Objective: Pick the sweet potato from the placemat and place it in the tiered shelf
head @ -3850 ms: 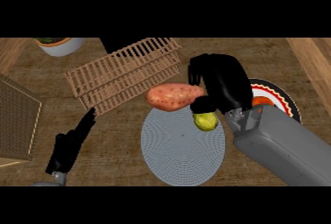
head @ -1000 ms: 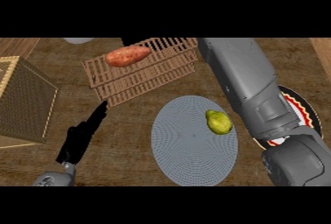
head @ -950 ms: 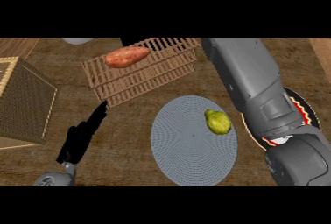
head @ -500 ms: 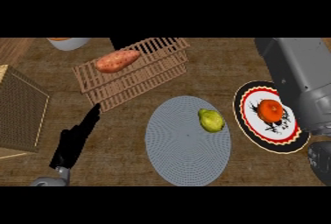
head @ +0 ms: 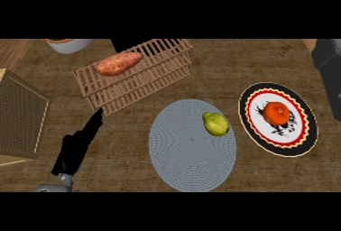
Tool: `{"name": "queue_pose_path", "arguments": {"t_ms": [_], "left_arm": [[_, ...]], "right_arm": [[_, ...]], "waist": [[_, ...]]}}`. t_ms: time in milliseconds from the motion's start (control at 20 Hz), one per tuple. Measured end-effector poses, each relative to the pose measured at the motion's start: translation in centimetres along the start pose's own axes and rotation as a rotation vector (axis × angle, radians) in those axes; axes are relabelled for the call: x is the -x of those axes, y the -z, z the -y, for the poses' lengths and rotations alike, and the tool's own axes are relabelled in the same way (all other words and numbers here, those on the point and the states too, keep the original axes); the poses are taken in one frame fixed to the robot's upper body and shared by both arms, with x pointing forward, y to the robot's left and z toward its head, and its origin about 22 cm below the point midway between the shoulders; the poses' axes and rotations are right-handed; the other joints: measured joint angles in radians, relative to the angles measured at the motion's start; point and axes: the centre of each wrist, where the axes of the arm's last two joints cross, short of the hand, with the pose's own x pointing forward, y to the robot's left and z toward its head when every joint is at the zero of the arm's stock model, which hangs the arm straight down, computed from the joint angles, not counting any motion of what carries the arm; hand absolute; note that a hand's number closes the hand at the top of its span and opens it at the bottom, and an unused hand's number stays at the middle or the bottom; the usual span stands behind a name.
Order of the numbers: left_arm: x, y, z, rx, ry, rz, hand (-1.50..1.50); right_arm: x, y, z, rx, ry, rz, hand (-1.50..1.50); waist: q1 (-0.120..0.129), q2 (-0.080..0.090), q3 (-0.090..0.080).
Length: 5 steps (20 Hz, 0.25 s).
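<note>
My right arm (head: 328, 56) is cut off by the right edge; only a grey part shows, and my right hand is out of view. My left forearm (head: 53, 187) is cut off at the lower edge. A bowl (head: 68, 44) is cut off at the top. A crate (head: 16, 117) is cut off at the left edge.

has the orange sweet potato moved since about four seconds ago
Yes. The orange sweet potato went from the round grey placemat's upper edge, in the right hand, up and left onto the wooden slatted tiered shelf.
</note>
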Motion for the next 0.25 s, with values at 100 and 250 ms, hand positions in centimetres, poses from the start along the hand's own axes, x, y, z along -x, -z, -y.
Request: {"name": "queue_pose_path", "arguments": {"t_ms": [100,250], "left_arm": [[-0.1,0.6,0.2,-0.002,-0.007,-0.001,0.00],[0.2,0.1,0.1,-0.002,-0.008,-0.005,0.00]], "right_arm": [[1.1,-0.2,1.1,-0.023,-0.005,0.017,-1.50],[1.5,-0.2,2.7,-0.050,-0.034,0.015,-1.50]], "waist": [[-0.003,0.000,0.000],[0.000,-0.001,0.000]]}}
